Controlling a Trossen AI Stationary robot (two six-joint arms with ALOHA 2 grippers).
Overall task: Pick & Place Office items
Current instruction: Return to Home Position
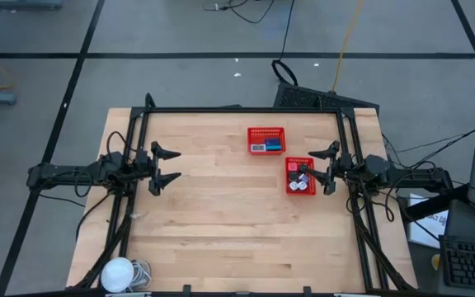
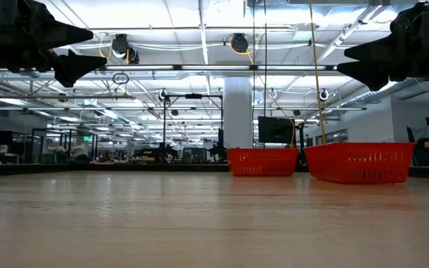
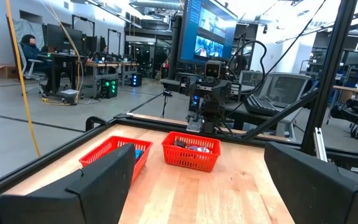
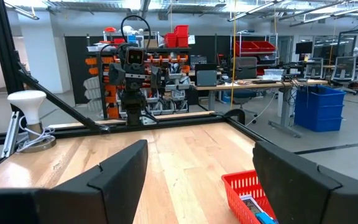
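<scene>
Seen from above, a pale wooden counter (image 1: pixel 221 231) is carrying two small red mesh baskets. The first red basket (image 1: pixel 266 130) is sitting near the back edge, right of centre, its long side running along that edge. Blue and white office items (image 1: pixel 268 147) are lying inside it. The second red basket (image 1: pixel 288 177) is sitting close to the right edge, its long side running back to front, and is holding black and white pieces (image 1: pixel 302 176).

The right hand (image 1: pixel 323 170) is hovering just beside the second red basket, between it and the right edge, and the low view shows it raised above the counter. Its two fingers are spreading wide and gripping nothing. The pieces are lying straight ahead of it, toward the counter's middle, so this arm is by far the nearer one. The left hand (image 1: pixel 175 165) is hanging near the left edge, well apart from both baskets, its fingers also wide apart and empty.

With the items apparently all binned, the sorting is looking finished. The remaining move is likely a plain retreat, and the right hand is needing only to draw away without clipping the basket's rim.
</scene>
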